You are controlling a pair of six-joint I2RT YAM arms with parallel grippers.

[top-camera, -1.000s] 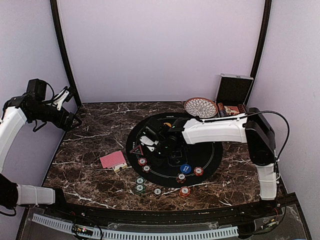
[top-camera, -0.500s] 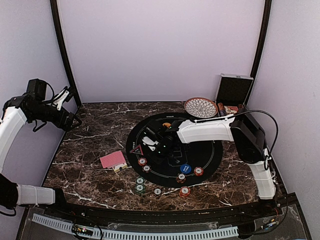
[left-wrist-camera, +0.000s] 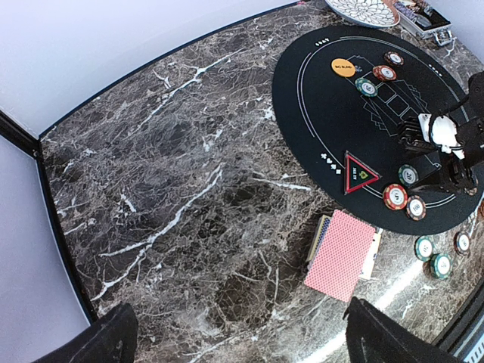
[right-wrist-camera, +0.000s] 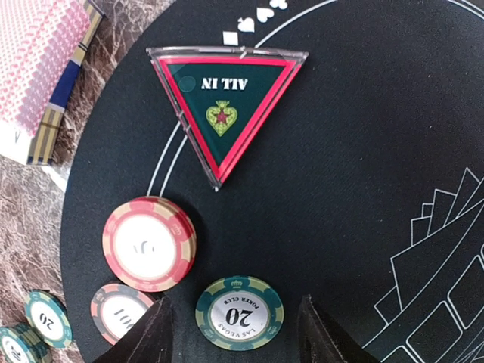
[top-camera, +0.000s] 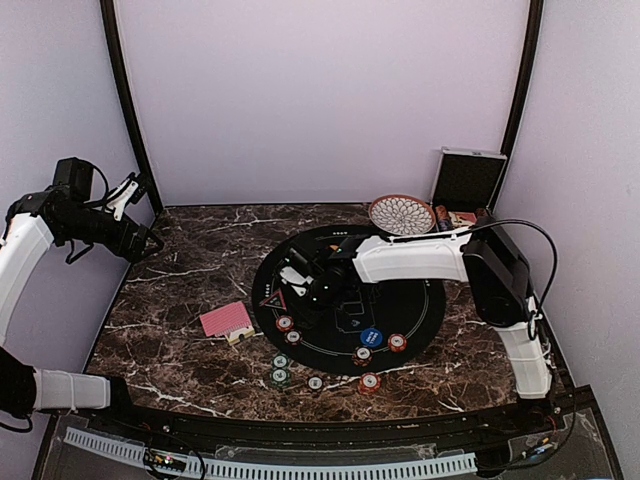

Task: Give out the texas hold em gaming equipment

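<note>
While the left hand (left-wrist-camera: 240, 318) hangs high above the left end of the marble tabletop (left-wrist-camera: 174, 189), fingers (left-wrist-camera: 113, 340) spread wide and released, well apart from every piece, the deck of cards (left-wrist-camera: 340, 255) lies pink-red back up on the tabletop, just beside the left rim of the round black mat (top-camera: 410, 300). Just inside that rim the triangular ALL IN marker (right-wrist-camera: 223, 106) lies flat. Near its tip sits a red chip (right-wrist-camera: 147, 243), and a red-and-white chip (right-wrist-camera: 121, 311) lies just beside that one. Off the mat, toward the near edge, two green chips (right-wrist-camera: 30, 329) rest on the marble. The right hand (right-wrist-camera: 234, 299) reaches in from the right, low over the mat's left half, and is released. Its fingers (right-wrist-camera: 155, 333) stand on either side of a green chip (right-wrist-camera: 240, 312) marked 20, which lies flat on the mat with a gap showing on both sides. An orange disc (left-wrist-camera: 343, 67) lies near the mat's far rim. Further right, a blue disc (top-camera: 371, 337) sits near the mat's near rim with red chips just beside it. A patterned bowl (top-camera: 401, 214) stands just beyond the mat's far right rim. A silver case (top-camera: 468, 180), lid raised, occupies the far right corner.
</note>
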